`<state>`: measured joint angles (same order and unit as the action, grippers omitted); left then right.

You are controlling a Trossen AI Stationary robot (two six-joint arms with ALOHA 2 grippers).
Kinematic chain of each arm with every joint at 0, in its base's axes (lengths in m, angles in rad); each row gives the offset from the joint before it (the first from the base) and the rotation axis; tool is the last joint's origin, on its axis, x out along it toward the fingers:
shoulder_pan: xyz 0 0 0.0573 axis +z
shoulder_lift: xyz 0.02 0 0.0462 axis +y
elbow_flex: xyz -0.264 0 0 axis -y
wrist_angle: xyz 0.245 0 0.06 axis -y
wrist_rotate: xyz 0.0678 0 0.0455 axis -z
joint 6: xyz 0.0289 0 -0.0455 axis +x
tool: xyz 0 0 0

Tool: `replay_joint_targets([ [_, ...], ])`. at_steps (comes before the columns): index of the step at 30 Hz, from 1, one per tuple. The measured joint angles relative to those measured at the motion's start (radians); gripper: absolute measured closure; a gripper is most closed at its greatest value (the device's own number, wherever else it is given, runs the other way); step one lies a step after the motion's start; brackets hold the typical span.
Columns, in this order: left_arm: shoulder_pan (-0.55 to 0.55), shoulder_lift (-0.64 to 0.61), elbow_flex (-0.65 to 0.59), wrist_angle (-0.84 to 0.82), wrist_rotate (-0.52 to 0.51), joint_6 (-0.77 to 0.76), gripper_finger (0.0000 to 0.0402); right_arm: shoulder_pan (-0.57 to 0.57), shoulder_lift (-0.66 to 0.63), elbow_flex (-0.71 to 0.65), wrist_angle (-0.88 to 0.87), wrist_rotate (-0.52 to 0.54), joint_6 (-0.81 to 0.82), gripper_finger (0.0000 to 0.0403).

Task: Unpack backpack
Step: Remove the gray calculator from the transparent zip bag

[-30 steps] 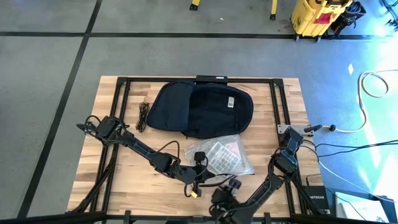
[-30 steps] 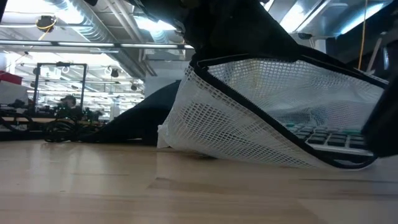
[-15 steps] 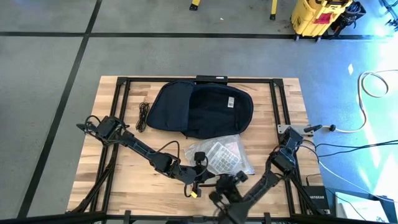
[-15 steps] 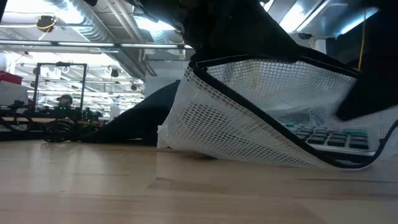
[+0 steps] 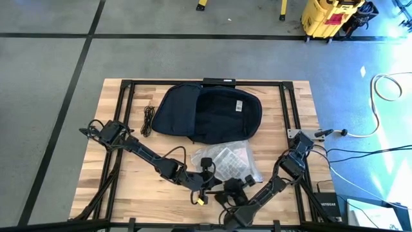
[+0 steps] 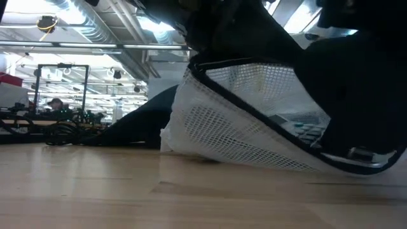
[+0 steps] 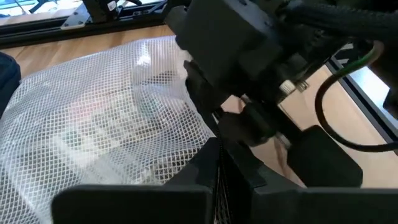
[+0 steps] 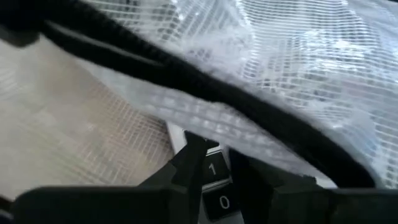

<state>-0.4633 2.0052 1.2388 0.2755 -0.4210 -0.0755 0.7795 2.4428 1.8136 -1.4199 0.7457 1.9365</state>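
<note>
Right hand [image 5: 237, 187] now closer to mesh pouch [image 5: 232, 158]

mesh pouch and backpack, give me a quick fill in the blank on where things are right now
1. The backpack lies ____ on the table's far side.
2. The white pouch is made of ____ fabric.
3. The left gripper is ____ on the pouch's black edge.
4. Through the pouch, the right wrist view shows keys marked 1 and ____.

Missing words: open; mesh; shut; 0
</note>
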Motion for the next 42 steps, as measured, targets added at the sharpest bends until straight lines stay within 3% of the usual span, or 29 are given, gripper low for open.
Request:
replay_joint_targets([
  [19,0.001,0.0,0.0,-0.004,0.002,-0.004,0.0402,0.045,0.0,0.16,0.293,-0.003,-0.352,0.034],
  [22,0.001,0.0,0.0,-0.004,0.002,-0.004,0.0402,0.052,0.0,0.188,0.248,0.037,-0.371,0.034],
  [26,0.001,0.0,0.0,-0.005,0.001,-0.004,0.0402,0.085,-0.01,0.218,0.053,0.099,-0.339,0.0341],
  [31,0.001,0.0,0.0,-0.006,0.0,-0.001,0.0402,0.091,-0.011,0.196,-0.057,-0.017,-0.328,0.0368],
  [35,0.001,0.0,0.0,-0.006,0.0,-0.001,0.0402,0.081,-0.012,0.171,-0.037,-0.082,-0.362,0.0399],
  [42,0.001,0.0,0.0,-0.006,0.001,-0.001,0.0402,0.077,-0.011,0.112,0.055,-0.112,-0.378,0.04],
])
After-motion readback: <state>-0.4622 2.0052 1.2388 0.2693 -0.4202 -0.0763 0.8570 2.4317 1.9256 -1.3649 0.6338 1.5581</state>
